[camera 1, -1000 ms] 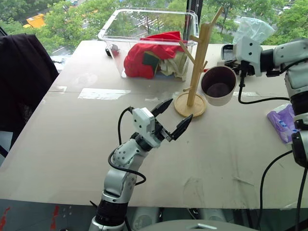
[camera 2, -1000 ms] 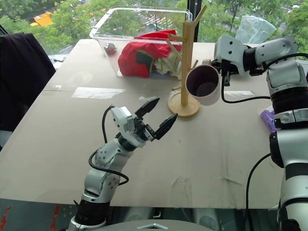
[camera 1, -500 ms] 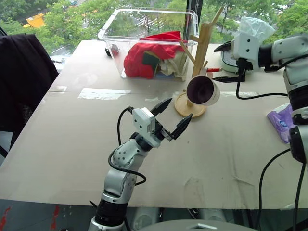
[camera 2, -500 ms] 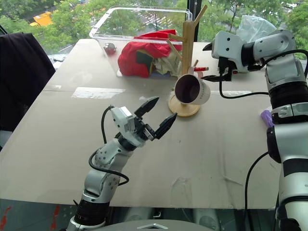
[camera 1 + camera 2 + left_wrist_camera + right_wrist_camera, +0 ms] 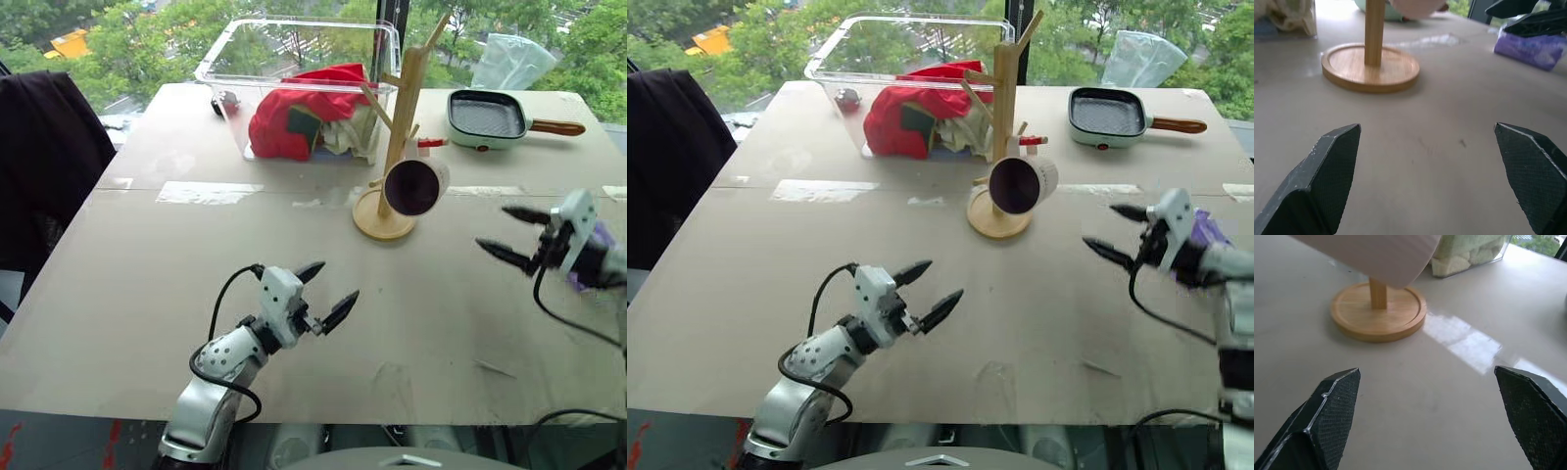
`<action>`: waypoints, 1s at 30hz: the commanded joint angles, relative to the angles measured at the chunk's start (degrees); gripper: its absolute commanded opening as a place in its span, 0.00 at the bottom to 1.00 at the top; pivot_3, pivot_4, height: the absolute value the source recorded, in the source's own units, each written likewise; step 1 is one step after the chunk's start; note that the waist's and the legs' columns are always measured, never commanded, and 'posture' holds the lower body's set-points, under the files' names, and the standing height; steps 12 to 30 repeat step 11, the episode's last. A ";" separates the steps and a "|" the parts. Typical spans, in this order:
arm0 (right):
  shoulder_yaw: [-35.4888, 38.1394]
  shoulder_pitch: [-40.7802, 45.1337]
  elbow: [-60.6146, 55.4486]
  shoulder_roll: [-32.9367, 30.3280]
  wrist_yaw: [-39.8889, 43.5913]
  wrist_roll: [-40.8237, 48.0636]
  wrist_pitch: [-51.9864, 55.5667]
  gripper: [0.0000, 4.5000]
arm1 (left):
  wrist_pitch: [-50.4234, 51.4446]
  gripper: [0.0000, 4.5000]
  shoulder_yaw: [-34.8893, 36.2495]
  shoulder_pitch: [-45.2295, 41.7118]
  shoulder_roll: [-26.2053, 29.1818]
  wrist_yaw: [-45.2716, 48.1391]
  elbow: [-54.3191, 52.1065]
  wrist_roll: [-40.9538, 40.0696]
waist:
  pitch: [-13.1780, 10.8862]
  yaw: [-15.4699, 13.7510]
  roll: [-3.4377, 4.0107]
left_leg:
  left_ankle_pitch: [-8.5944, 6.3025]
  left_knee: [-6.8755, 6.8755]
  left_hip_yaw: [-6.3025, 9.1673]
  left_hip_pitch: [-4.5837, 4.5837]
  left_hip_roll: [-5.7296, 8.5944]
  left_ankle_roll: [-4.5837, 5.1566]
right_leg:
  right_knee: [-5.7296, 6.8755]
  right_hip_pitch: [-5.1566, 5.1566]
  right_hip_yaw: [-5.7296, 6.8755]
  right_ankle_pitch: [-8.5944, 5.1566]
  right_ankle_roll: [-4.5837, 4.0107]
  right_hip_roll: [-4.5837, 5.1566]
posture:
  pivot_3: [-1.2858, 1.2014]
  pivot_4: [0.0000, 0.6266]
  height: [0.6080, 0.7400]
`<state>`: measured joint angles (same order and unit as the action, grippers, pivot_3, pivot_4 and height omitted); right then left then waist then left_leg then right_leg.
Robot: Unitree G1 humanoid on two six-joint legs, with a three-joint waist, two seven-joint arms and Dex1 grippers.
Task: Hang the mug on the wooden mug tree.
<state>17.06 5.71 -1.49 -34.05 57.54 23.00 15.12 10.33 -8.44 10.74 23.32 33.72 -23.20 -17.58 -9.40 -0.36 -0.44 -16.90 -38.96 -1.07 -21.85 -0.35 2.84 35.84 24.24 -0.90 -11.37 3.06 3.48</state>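
The mug (image 5: 415,185) hangs by its handle on a low peg of the wooden mug tree (image 5: 403,117), tipped on its side so its round dark maroon inside faces me; its white ceramic wall is smooth and cylindrical. The tree is a slim pale-wood post with angled peg branches, rising from a flat round wooden base with a raised lip that rests on the matte beige surface (image 5: 147,294).

My right gripper (image 5: 513,235) hangs to the right of the tree, well apart from the mug, its pointed black jaws spread wide and grasping nothing. My left gripper (image 5: 325,292) hovers low over the surface nearer to me than the tree's base, jaws likewise released and empty; in its wrist view the pads (image 5: 1332,166) show a fine cross-hatched texture.

Behind the tree stands a clear plastic bin (image 5: 294,59) holding crumpled red cloth (image 5: 284,113). Farther right of the tree lies a square pale-green pan (image 5: 487,117) with a ridged dark inside and a wooden handle.
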 commanded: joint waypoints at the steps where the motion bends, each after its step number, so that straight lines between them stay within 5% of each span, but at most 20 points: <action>1: 1.62 -6.52 -8.91 3.03 -4.44 2.40 -0.23 0.98 | -1.56 1.00 1.10 1.41 2.38 1.03 0.38 2.39 | -0.05 0.25 0.10 | 0.01 -0.05 -0.12 0.02 0.00 0.01 | 0.01 0.00 -0.04 0.00 0.01 -0.06 | 0.52 0.24 1.00; 9: -2.34 -17.13 -7.91 6.28 -5.93 -2.22 -9.65 0.98 | 0.32 1.00 3.15 1.24 3.54 1.71 -0.19 0.74 | 0.09 0.83 -0.14 | 0.02 -0.36 -0.19 0.18 -0.04 0.02 | 0.02 -0.19 -0.07 -0.08 0.19 -0.37 | 0.52 0.24 1.00; 30: -2.70 -17.58 -6.93 6.54 -6.18 -2.28 -10.85 0.98 | 0.06 1.00 3.44 1.14 3.58 2.04 -0.08 0.73 | 0.09 0.92 -0.14 | 0.02 -0.32 -0.18 0.15 -0.06 0.02 | 0.02 -0.15 -0.06 0.02 0.01 -0.42 | 0.52 0.24 1.00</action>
